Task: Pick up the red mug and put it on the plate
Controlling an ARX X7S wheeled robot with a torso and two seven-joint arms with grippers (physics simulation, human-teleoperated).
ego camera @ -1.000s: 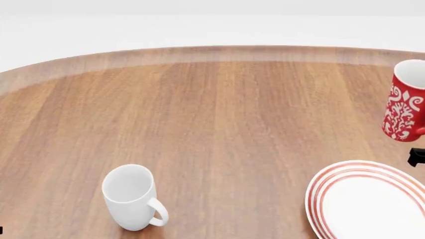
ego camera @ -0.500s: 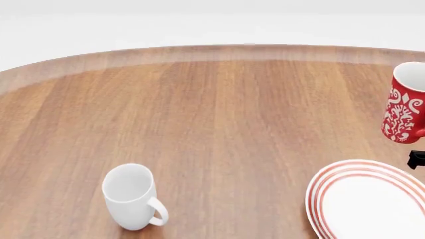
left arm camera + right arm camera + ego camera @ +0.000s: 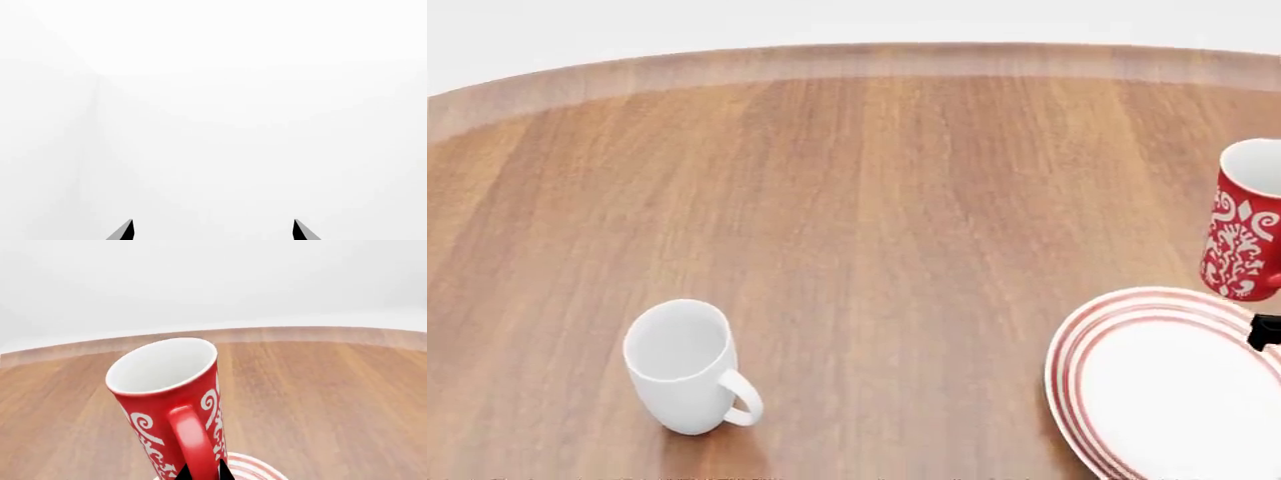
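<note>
While the red mug (image 3: 1244, 222) hung at the right edge of the head view, its base sat just above the far rim of the plate (image 3: 1094, 345), and that was the relation the placing turned on: the mug was over the plate's back edge, not its middle, so by my judgement it needed carrying toward the robot before it was lowered. The right pincer (image 3: 201, 473) was pinching the mug's handle (image 3: 193, 440), with both fingertips pressed against its lower part in the right wrist view. There the mug leaned a little, its long axis tilted off upright and its white mouth turned partly toward the camera, with the red rings of the plate showing just beneath its base. I judged that it should be set straighter before release, or it could rock on the plate. The right arm was plainly the nearer one. The left pincer (image 3: 212, 231) stood spread and empty, facing blank white, and did not show in the head view. A plain white mug (image 3: 687, 367) stood upright on the bench (image 3: 868, 220), well apart to the left, out of the path
</note>
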